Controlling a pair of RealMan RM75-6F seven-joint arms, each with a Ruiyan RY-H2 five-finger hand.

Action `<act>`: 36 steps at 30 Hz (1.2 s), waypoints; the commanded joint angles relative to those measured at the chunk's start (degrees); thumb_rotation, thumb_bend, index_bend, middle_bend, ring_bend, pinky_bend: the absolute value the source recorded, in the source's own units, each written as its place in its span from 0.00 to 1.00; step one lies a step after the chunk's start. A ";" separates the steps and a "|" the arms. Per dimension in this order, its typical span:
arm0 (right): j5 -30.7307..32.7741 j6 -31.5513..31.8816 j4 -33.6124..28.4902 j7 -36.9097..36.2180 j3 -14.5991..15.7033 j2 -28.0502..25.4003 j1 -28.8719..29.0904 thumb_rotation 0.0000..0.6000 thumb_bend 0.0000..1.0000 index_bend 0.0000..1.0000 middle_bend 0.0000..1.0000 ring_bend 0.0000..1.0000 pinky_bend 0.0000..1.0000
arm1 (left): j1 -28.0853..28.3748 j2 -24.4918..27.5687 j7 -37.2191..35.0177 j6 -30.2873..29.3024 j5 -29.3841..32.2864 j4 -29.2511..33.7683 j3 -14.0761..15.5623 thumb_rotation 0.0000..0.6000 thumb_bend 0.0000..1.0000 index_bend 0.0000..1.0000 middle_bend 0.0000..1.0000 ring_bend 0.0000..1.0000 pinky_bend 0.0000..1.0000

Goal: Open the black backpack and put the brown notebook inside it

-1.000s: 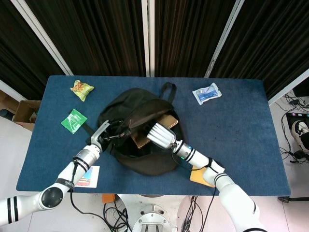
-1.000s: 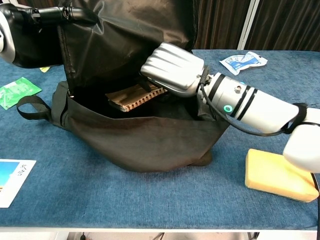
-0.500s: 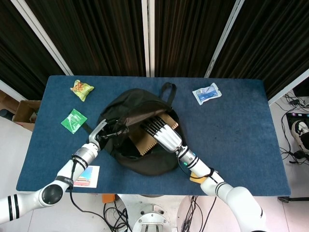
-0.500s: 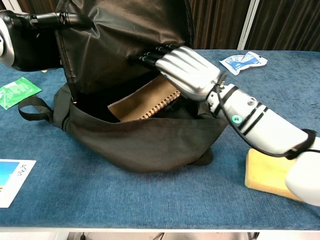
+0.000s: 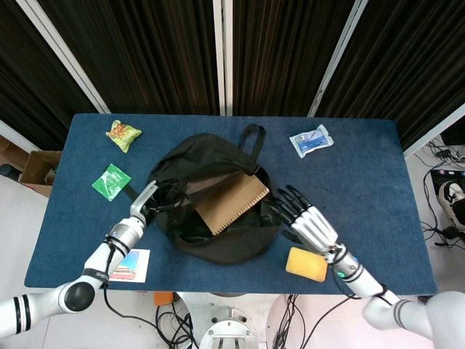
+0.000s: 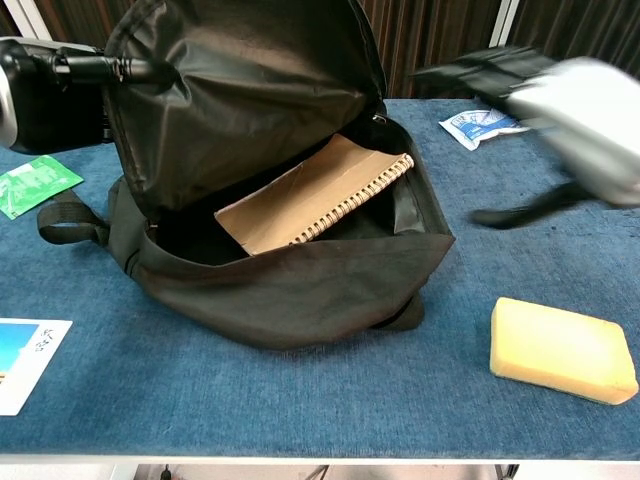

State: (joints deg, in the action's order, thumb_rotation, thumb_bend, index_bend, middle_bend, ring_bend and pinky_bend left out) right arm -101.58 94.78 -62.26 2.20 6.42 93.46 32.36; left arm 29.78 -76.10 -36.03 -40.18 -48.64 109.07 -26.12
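Note:
The black backpack (image 5: pixel 203 156) (image 6: pixel 290 290) lies in the middle of the table with its mouth wide open. The brown spiral notebook (image 5: pixel 231 202) (image 6: pixel 312 194) rests inside the opening, its spiral edge leaning on the right rim. My left hand (image 5: pixel 149 204) (image 6: pixel 50 85) grips the bag's flap and holds it lifted. My right hand (image 5: pixel 306 222) (image 6: pixel 560 95) is out of the bag, to its right, fingers spread and holding nothing; it is blurred in the chest view.
A yellow sponge (image 5: pixel 306 264) (image 6: pixel 563 350) lies near the front edge beside my right hand. A white packet (image 5: pixel 312 140) (image 6: pixel 487 124) sits at the back right, a green packet (image 5: pixel 111 181) and a yellow snack bag (image 5: pixel 123 134) at the left, a card (image 5: pixel 133 265) at the front left.
My right hand let go of the notebook, pulled out of the bag and moved right with its fingers spread. The notebook now shows more fully in the opening. The left hand still holds the flap.

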 commanded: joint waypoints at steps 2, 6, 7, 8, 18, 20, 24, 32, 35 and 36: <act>0.19 7.58 -9.77 2.23 4.56 -12.01 -9.97 1.00 0.00 0.14 0.23 0.08 0.17 | 0.62 -0.57 6.66 -1.72 -9.33 -3.10 4.44 1.00 0.57 0.49 0.44 0.33 0.32; 2.29 10.34 -12.14 -0.08 4.88 -17.10 -14.48 1.00 0.00 0.14 0.21 0.08 0.17 | 2.36 1.21 11.82 0.70 -16.79 -3.77 8.13 1.00 0.53 0.33 0.32 0.23 0.29; 2.94 10.91 -12.14 -0.71 4.57 -17.82 -15.36 1.00 0.00 0.14 0.20 0.08 0.17 | 2.97 2.10 13.01 1.91 -18.29 -3.61 9.01 1.00 0.50 0.30 0.30 0.22 0.28; 4.05 11.57 -12.01 -1.68 3.90 -18.49 -16.47 1.00 0.00 0.14 0.20 0.08 0.17 | 3.79 3.31 14.93 3.24 -20.14 -3.32 10.14 1.00 0.43 0.27 0.28 0.21 0.27; 11.53 9.25 -10.67 -9.51 -0.71 -21.25 -21.63 1.00 0.00 0.13 0.18 0.08 0.17 | 0.26 12.43 16.81 -5.34 -32.73 5.31 14.20 1.00 0.09 0.20 0.22 0.18 0.26; 13.02 6.61 -11.38 -10.73 -0.99 -22.39 -21.99 1.00 0.00 0.12 0.18 0.08 0.17 | -2.00 14.94 15.85 -9.86 -35.20 5.59 14.63 1.00 0.09 0.20 0.23 0.18 0.26; 14.99 1.69 -13.81 -13.19 -1.36 -25.16 -22.11 1.00 0.01 0.12 0.18 0.08 0.18 | -6.84 17.30 21.88 -19.77 -33.67 2.55 14.71 1.00 0.09 0.22 0.25 0.18 0.26; 15.01 -5.87 -17.62 -23.70 -1.43 -30.80 -21.64 1.00 0.15 0.07 0.14 0.04 0.15 | -16.30 13.34 53.19 -41.36 -27.17 -10.73 16.63 1.00 0.09 0.27 0.27 0.18 0.23; 13.63 -6.35 -19.24 -23.38 -0.83 -32.11 -22.22 1.00 0.15 0.03 0.10 0.00 0.05 | -19.54 14.44 51.54 -43.71 -28.09 -12.18 19.14 1.00 0.09 0.25 0.26 0.18 0.21; 13.26 -6.09 -19.88 -22.81 -0.72 -32.37 -22.58 1.00 0.15 0.02 0.09 0.00 0.03 | -20.53 14.63 51.26 -44.74 -28.61 -12.64 19.84 1.00 0.09 0.24 0.25 0.18 0.20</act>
State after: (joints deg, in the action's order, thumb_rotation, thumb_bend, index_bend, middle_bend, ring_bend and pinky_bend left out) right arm -87.67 88.75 -81.32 -21.13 5.39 61.67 10.22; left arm 15.96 -61.64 14.55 -78.99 -77.93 101.85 -9.66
